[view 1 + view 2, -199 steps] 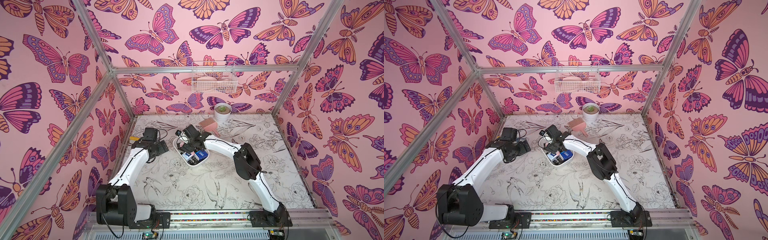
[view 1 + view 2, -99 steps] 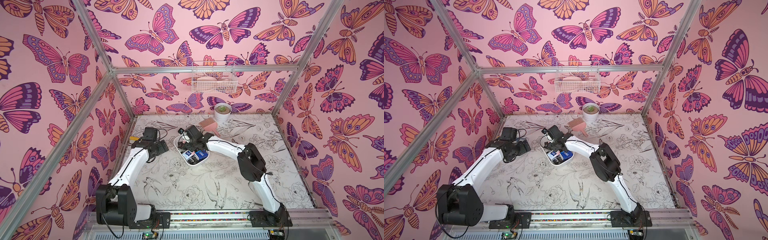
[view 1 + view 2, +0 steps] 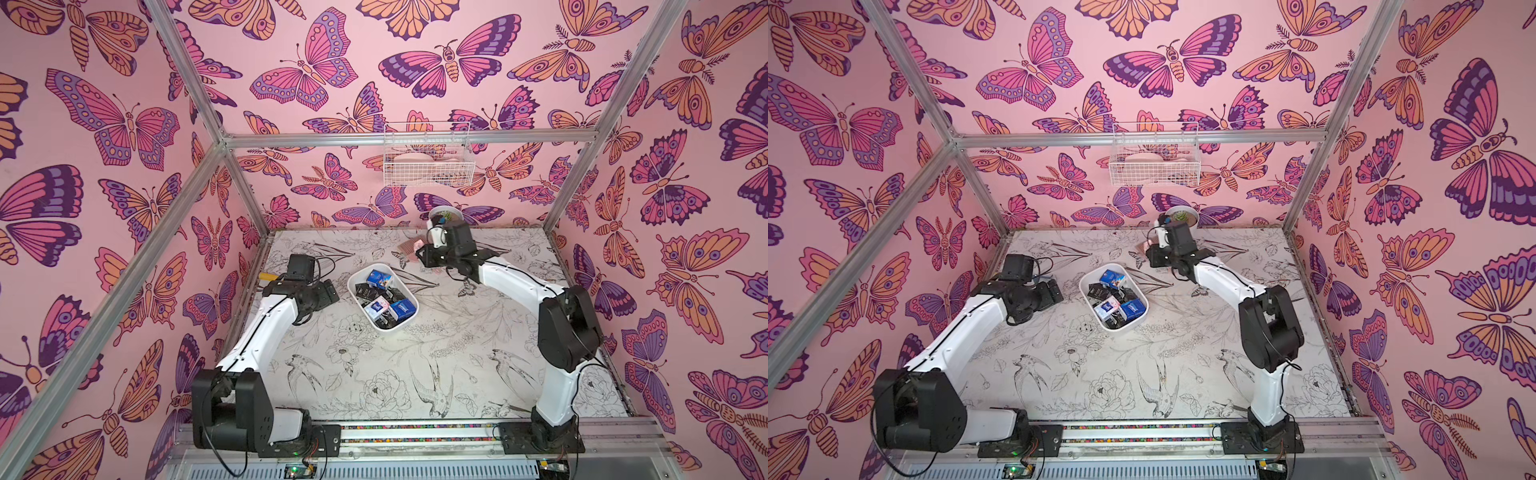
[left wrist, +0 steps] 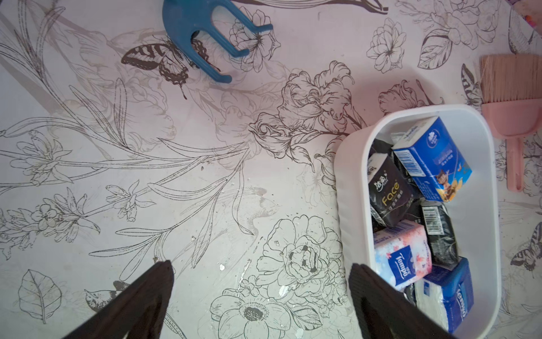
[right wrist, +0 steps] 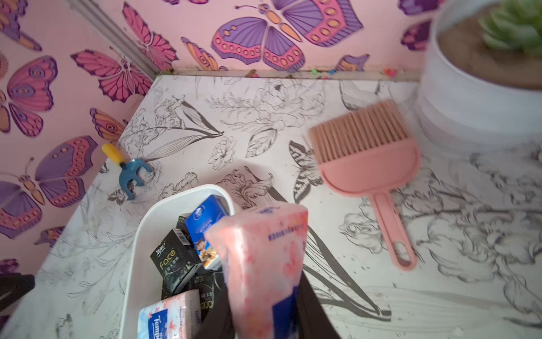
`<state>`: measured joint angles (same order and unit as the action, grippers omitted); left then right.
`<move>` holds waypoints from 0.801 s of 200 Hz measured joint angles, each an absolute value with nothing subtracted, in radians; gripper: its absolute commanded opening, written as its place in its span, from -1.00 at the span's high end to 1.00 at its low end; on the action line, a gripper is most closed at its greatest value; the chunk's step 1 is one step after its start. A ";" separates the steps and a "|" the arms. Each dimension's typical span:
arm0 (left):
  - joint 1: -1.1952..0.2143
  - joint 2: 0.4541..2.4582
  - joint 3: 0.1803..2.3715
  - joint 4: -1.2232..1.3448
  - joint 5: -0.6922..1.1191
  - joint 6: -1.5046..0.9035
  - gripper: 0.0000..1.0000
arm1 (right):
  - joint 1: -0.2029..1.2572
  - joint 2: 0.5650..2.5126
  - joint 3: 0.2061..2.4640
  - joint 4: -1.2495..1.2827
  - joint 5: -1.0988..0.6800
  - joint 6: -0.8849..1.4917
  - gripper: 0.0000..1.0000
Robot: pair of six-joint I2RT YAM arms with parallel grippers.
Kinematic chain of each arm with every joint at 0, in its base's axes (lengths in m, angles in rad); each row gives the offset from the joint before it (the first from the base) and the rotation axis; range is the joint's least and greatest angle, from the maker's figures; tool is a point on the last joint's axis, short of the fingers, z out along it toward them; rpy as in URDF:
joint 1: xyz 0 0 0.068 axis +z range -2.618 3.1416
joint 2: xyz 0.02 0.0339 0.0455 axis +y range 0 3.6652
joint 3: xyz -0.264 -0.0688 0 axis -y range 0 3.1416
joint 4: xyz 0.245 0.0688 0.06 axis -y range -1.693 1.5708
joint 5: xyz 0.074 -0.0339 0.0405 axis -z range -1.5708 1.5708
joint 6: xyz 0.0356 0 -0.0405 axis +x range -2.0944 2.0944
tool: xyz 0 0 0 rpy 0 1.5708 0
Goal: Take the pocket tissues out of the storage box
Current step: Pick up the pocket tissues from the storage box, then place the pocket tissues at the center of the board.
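Right end effector (image 5: 264, 317) clamps pink tissue packet (image 5: 261, 264).

One storage box (image 3: 358, 286) lies mid-surface. In it, counted from the left wrist view: two blue packets (image 4: 431, 158), one white-pink packet (image 4: 401, 252), and at least three black packets (image 4: 387, 193), though the black ones overlap and the true number cannot be told. One more white-pink packet (image 5: 264, 264) is outside the box. One pink brush (image 5: 369, 164), one blue tool (image 5: 130, 173), one plant pot (image 3: 1181, 216), one wire basket (image 3: 428, 160).
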<state>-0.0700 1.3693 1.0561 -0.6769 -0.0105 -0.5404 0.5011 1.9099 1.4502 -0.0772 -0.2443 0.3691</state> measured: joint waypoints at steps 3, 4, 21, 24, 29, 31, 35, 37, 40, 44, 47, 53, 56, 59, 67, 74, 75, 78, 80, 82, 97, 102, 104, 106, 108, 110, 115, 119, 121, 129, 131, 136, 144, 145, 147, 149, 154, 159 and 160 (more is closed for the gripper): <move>-0.070 1.369 1.058 -0.677 -0.007 -0.540 -1.00 | 0.488 1.910 1.435 -0.067 -0.257 0.381 0.51; -0.070 1.369 1.058 -0.677 -0.007 -0.540 -1.00 | 0.482 1.910 1.428 -0.064 -0.262 0.389 0.51; -0.075 1.369 1.069 -0.678 0.002 -0.536 -1.00 | 0.418 1.921 1.335 -0.032 -0.314 0.452 0.50; -0.076 1.369 1.071 -0.678 0.003 -0.536 -1.00 | 0.412 1.923 1.320 -0.031 -0.321 0.462 0.49; -0.079 1.369 1.074 -0.678 0.004 -0.535 -1.00 | 0.404 1.927 1.296 -0.030 -0.329 0.474 0.49; -0.079 1.369 1.075 -0.678 0.005 -0.535 -1.00 | 0.402 1.929 1.288 -0.030 -0.333 0.478 0.48; -0.081 1.369 1.077 -0.678 0.005 -0.535 -1.00 | 0.399 1.932 1.271 -0.029 -0.340 0.489 0.48; -0.082 1.369 1.079 -0.678 0.006 -0.535 -1.00 | 0.398 1.933 1.263 -0.029 -0.343 0.492 0.48; -0.085 1.369 1.080 -0.678 0.007 -0.535 -1.00 | 0.398 1.935 1.253 -0.030 -0.346 0.498 0.48; -0.087 1.369 1.082 -0.678 0.008 -0.535 -1.00 | 0.399 1.937 1.240 -0.030 -0.353 0.505 0.47; -0.088 1.369 1.084 -0.678 0.008 -0.535 -1.00 | 0.400 1.938 1.232 -0.030 -0.358 0.511 0.47; -0.093 1.370 1.086 -0.678 0.008 -0.535 -1.00 | 0.402 1.938 1.217 -0.030 -0.366 0.522 0.46; -0.094 1.370 1.087 -0.678 0.008 -0.535 -1.00 | 0.402 1.938 1.212 -0.029 -0.369 0.527 0.46; -0.096 1.371 1.089 -0.678 0.009 -0.535 -1.00 | 0.403 1.938 1.206 -0.029 -0.374 0.532 0.45; -0.102 1.374 1.093 -0.678 0.009 -0.535 -1.00 | 0.406 1.938 1.197 -0.027 -0.381 0.549 0.45; -0.107 1.377 1.098 -0.678 0.009 -0.535 -0.99 | 0.406 1.938 1.192 -0.026 -0.386 0.556 0.44; -0.107 1.377 1.098 -0.678 0.009 -0.535 -0.99 | 0.406 1.938 1.191 -0.026 -0.387 0.559 0.44; -0.110 1.380 1.100 -0.678 0.009 -0.535 -1.00 | 0.406 1.938 1.189 -0.026 -0.387 0.563 0.43; -0.111 1.381 1.100 -0.678 0.008 -0.535 -1.00 | 0.406 1.938 1.188 -0.025 -0.388 0.567 0.43; -0.113 1.382 1.101 -0.678 0.008 -0.535 -1.00 | 0.406 1.938 1.187 -0.025 -0.388 0.570 0.42; -0.120 1.390 1.103 -0.678 0.009 -0.535 -1.00 | 0.405 1.938 1.180 -0.025 -0.387 0.584 0.38; -0.123 1.392 1.103 -0.678 0.008 -0.535 -1.00 | 0.405 1.938 1.175 -0.025 -0.387 0.589 0.36; -0.124 1.393 1.103 -0.678 0.008 -0.535 -1.00 | 0.405 1.938 1.174 -0.025 -0.387 0.590 0.36; -0.125 1.393 1.103 -0.678 0.008 -0.535 -1.00 | 0.405 1.938 1.171 -0.025 -0.386 0.593 0.35; -0.125 1.394 1.103 -0.678 0.008 -0.535 -1.00 | 0.405 1.938 1.169 -0.025 -0.386 0.596 0.35; -0.125 1.394 1.103 -0.678 0.009 -0.535 -1.00 | 0.405 1.938 1.167 -0.025 -0.386 0.595 0.34; -0.126 1.396 1.103 -0.678 0.009 -0.535 -1.00 | 0.403 1.938 1.160 -0.026 -0.384 0.600 0.33; -0.126 1.396 1.103 -0.678 0.008 -0.535 -1.00 | 0.402 1.938 1.154 -0.027 -0.383 0.602 0.31; -0.126 1.396 1.103 -0.678 0.008 -0.535 -1.00 | 0.402 1.938 1.151 -0.027 -0.382 0.603 0.30; -0.126 1.397 1.103 -0.678 0.008 -0.535 -1.00 | 0.400 1.938 1.139 -0.030 -0.380 0.604 0.27; -0.126 1.397 1.103 -0.678 0.008 -0.535 -1.00 | 0.399 1.938 1.135 -0.032 -0.379 0.604 0.25; -0.126 1.397 1.103 -0.678 0.008 -0.535 -0.99 | 0.397 1.938 1.126 -0.035 -0.378 0.605 0.22; -0.126 1.398 1.103 -0.678 0.008 -0.535 -0.99 | 0.393 1.938 1.118 -0.041 -0.376 0.606 0.15; -0.126 1.398 1.103 -0.678 0.008 -0.535 -0.99 | 0.393 1.938 1.117 -0.042 -0.375 0.606 0.14; -0.126 1.398 1.103 -0.678 0.008 -0.535 -1.00 | 0.392 1.938 1.116 -0.043 -0.375 0.605 0.12; -0.126 1.398 1.103 -0.678 0.008 -0.535 -0.99 | 0.390 1.938 1.115 -0.044 -0.375 0.604 0.10; -0.126 1.398 1.103 -0.678 0.008 -0.535 -1.00 | 0.387 1.936 1.113 -0.048 -0.372 0.606 0.05; -0.126 1.398 1.103 -0.678 0.008 -0.535 -1.00 | 0.384 1.933 1.110 -0.051 -0.369 0.603 -0.01; -0.126 1.398 1.103 -0.678 0.008 -0.535 -1.00 | 0.383 1.932 1.110 -0.052 -0.368 0.604 -0.01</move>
<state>-0.1257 1.3975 1.1030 -0.6785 0.0082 -0.5350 0.3832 1.9316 1.1095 -0.0517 -0.3679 0.6037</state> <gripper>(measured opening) 0.998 0.450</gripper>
